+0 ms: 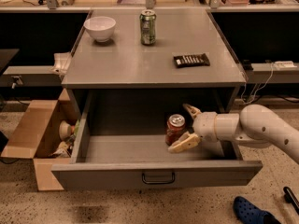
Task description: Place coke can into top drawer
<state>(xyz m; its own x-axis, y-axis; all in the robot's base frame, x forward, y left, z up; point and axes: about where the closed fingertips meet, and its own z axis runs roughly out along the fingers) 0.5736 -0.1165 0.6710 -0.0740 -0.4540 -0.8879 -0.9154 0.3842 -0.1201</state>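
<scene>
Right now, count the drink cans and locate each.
2. The small red coke can stands in the open grey top drawer by the open gripper; the green-and-silver can stands on the cabinet top. More may be hidden.

coke can (175, 129) in top drawer (117, 175) | gripper (188, 126) just right, in drawer

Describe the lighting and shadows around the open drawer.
Camera view: warm overhead light; the white bowl and green can cast short soft shadows on the cabinet top; the top drawer is shaded at the rear; the coke can shows a lit lid; the gripper, open around it inside the drawer, is well lit.
</scene>
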